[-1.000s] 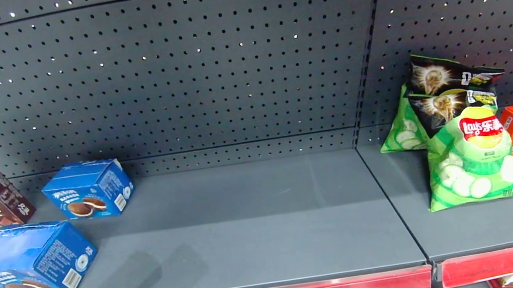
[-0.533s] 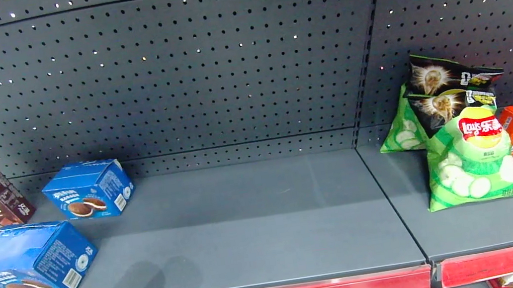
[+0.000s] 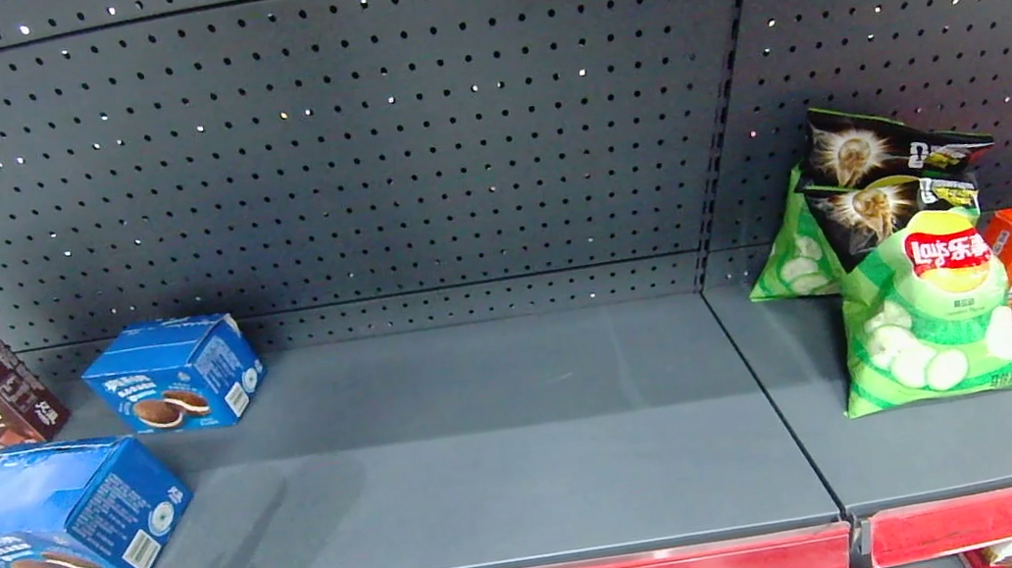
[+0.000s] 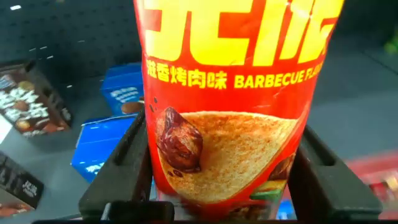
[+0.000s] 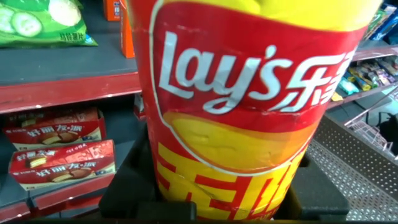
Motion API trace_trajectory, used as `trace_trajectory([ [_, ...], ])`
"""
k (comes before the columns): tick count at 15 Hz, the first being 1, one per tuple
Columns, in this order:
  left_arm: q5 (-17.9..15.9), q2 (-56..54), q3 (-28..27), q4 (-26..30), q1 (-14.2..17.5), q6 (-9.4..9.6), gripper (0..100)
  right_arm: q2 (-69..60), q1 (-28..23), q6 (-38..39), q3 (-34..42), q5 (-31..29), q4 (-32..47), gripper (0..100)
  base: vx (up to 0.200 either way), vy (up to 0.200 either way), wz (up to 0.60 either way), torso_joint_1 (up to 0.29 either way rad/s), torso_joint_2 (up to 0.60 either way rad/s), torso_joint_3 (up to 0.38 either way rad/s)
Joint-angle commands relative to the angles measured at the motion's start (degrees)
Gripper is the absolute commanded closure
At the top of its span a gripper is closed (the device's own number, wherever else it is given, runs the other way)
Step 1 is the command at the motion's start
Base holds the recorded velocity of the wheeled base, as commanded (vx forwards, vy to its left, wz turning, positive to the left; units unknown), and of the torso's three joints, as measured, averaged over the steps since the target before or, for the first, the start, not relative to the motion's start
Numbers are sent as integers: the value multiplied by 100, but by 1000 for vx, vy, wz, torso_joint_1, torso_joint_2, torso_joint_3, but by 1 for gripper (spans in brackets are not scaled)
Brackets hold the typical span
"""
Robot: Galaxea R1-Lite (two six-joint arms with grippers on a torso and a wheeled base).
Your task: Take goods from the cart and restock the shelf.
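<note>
Left fingers [image 4: 124,168] grasp the barbecue can [image 4: 230,106], right fingers [image 5: 314,186] apparently a second can [image 5: 249,93]; better stand the first upright on the shelf [image 3: 508,442], clear of the blue box [image 3: 73,513].

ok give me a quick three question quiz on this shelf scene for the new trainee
1. True or false: the left tool is shut on a tall red crisp canister.
2. How many blue cardboard cookie boxes stand on the grey metal shelf? A one, B two, C four.
3. Fill in: the red and yellow crisp canister is gripped by the ______.
Key: 1 true; 2 B; 3 right tool.
</note>
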Motion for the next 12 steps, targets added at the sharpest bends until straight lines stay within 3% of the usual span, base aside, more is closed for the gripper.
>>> trace_trajectory([
  [1,34,228,385,-14,94,-40,100,-4,-2,-70,26,15,-15,100,0,0,0,0,0,0],
  [7,421,658,472,-5,94,-172,100,-48,7,-61,140,50,-24,100,0,0,0,0,0,0],
  [9,737,843,481,-49,33,-40,100,-83,16,-44,158,50,-15,100,0,0,0,0,0,0],
  [11,763,843,569,-84,33,4,100,-136,33,-35,193,41,-6,100,0,0,0,0,0,0],
  [12,781,843,578,-102,33,180,100,-163,42,-35,237,41,-6,100,0,0,0,0,0,0],
])
